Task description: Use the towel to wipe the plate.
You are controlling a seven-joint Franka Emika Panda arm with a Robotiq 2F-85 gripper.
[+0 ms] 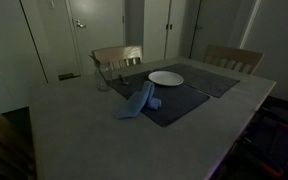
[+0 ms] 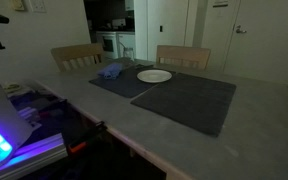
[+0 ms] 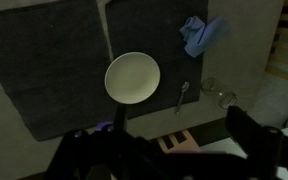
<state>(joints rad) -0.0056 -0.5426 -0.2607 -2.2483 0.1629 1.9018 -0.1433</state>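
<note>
Dim dining room, pale grey table (image 1: 74, 135), dark grey fabric placemat (image 1: 184, 100) on top. Crumpled blue cloth towel (image 1: 139, 100) lies on placemat near round white ceramic plate (image 1: 166, 77), apart from it. Your fingers (image 3: 84, 158) spread wide, nothing between them, hanging above plate in wrist view. Step in hand, by my read: fetch towel. Move over heap, come down on its bunched middle, pinch plenty of cloth so it won't slip once you scrub. Keep clear of plate rim. No brand, label or writing legible anywhere.

The end effector (image 3: 170, 152) hangs high, pointing downward, its jaws seemingly spread wide.
</note>
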